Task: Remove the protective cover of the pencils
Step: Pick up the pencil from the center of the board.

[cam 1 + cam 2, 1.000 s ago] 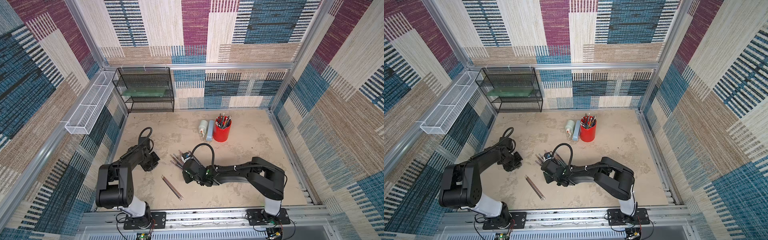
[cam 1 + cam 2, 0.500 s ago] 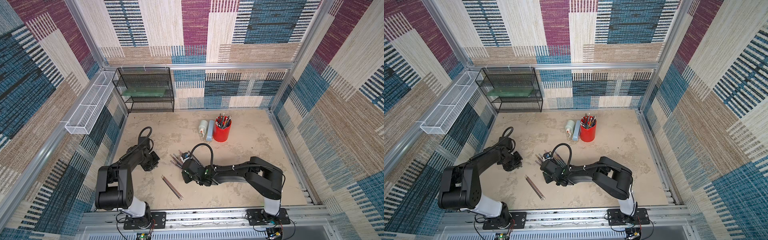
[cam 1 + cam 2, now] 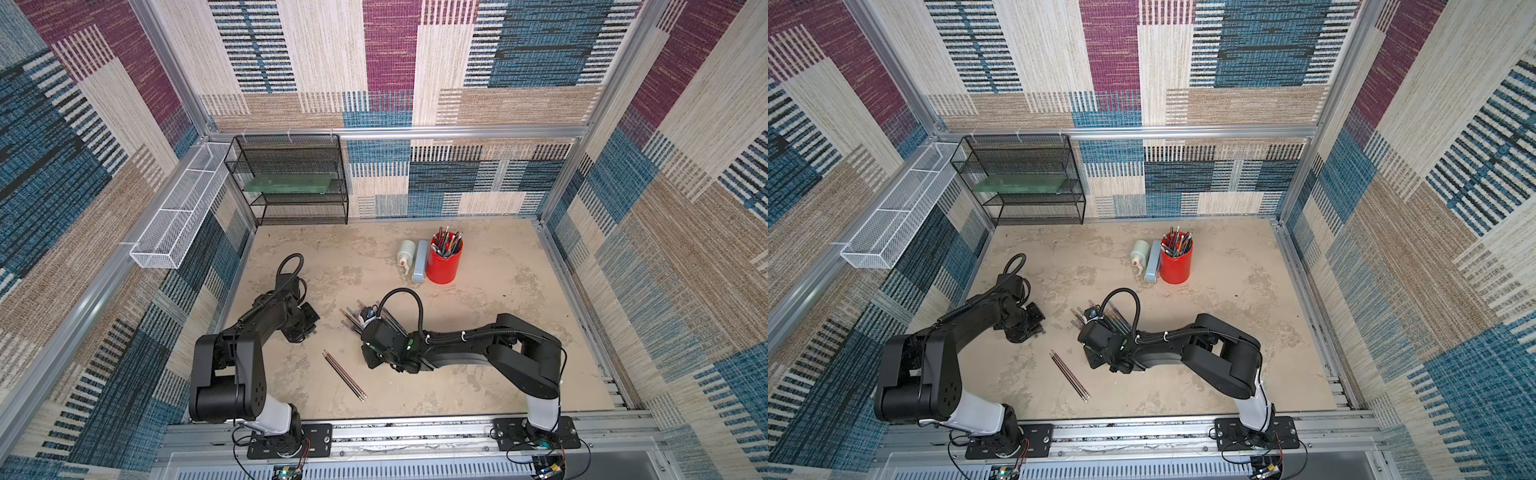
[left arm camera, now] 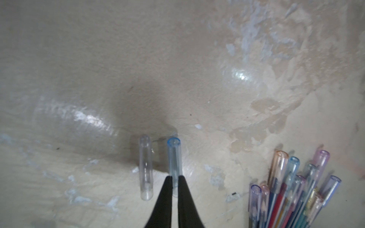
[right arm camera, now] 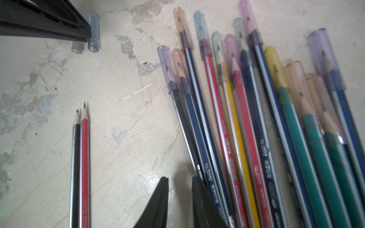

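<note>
We see left gripper (image 4: 174, 177) pinching blue cap (image 4: 173, 156); right gripper (image 5: 180, 178) slightly spread, empty. Right arm (image 3: 457, 357) covers most capped pencils (image 3: 352, 323) mid-frame in a top view; caps unreadable there.

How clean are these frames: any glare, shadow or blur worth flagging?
Left wrist view: hazy, glare patches on the table, dark shadow ahead of the left gripper pinching the blue cap. Right wrist view: capped pencils blur toward the picture's edge; the two bare pencils look sharper. In both top views: even light, sharp.
</note>
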Motion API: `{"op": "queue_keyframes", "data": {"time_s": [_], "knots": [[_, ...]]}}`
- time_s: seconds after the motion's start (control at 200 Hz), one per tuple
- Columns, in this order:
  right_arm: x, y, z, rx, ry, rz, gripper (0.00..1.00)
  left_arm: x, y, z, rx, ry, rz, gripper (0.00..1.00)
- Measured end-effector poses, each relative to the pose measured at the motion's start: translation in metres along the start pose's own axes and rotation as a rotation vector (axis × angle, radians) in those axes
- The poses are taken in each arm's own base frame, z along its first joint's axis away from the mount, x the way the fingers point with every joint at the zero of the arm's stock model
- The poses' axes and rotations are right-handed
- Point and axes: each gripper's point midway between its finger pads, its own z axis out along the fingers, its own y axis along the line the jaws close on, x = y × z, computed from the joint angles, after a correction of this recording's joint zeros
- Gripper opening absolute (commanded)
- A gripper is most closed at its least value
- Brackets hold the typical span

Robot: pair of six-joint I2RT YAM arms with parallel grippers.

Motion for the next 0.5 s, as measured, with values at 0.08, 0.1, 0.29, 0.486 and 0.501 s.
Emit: {"op": "queue_keyframes", "data": {"time_s": [0.08,0.1,0.29,0.486,0.501], "knots": [[0.0004,-0.0005,-0.0003,0.002,0.002,-0.001,0.27,0.0007,-0.0001,-0.0001,0.004,0.0,0.0,0.12],[0.0002,-0.0005,-0.0006,0.002,0.002,-0.001,0.27,0.0011,0.0001,-0.0005,0.004,0.0,0.0,0.12],[-0.0015,-0.0016,-0.0017,0.01,-0.005,-0.004,0.27,0.0007,-0.0011,-0.0061,0.015,-0.016,0.003,0.11],[-0.0005,-0.004,-0.0019,0.021,0.001,-0.006,0.27,-0.0002,-0.0023,-0.0094,0.022,-0.025,0.005,0.12],[-0.0004,-0.0044,-0.0017,0.023,0.001,-0.008,0.27,-0.0002,-0.0024,-0.0095,0.022,-0.026,0.005,0.12]]}}
